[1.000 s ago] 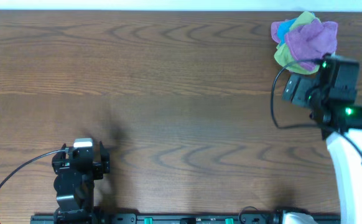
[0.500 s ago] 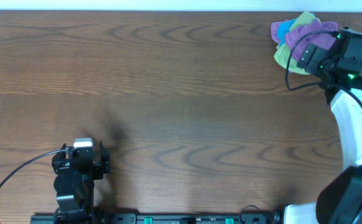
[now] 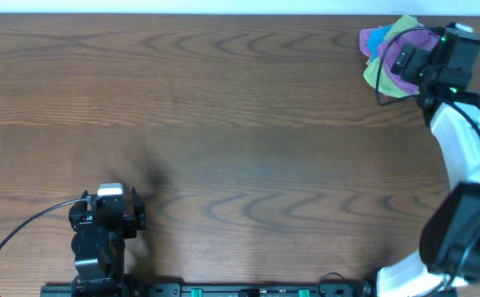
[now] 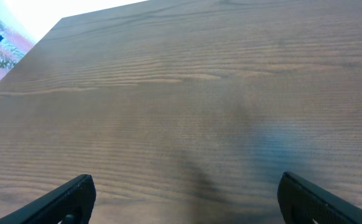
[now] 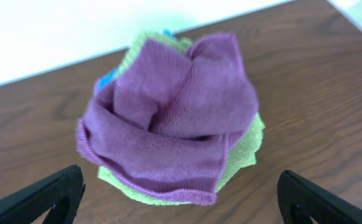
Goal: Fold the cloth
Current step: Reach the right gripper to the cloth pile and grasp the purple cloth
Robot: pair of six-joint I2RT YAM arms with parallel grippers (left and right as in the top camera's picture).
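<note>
Hovering with its two fingers spread wide apart and nothing between them, the right gripper [image 5: 178, 193] points down at a small heap of towels; its dark fingertips [image 5: 50, 193] frame the heap from either side in the right wrist view, clear of the fabric. The cloth [image 5: 168, 124] is the purple one, lying crumpled and bunched on top of the heap, with loose folds running across it. Under it sits the yellow-green cloth [image 5: 240, 155], which shows along the near and right edges, and a scrap of the blue cloth [image 5: 109, 78] peeks out at the far left.

From overhead, the right arm [image 3: 463, 157] stretches from the near edge up along the right side of the table [image 3: 240, 124], its wrist bent over the heap in the far right corner, close to the table's far edge.

The left gripper [image 4: 187, 199] is likewise spread open and holds nothing, looking over bare wood. The left arm [image 3: 104, 235] is folded back low at the near left edge, well apart from the towels.
</note>
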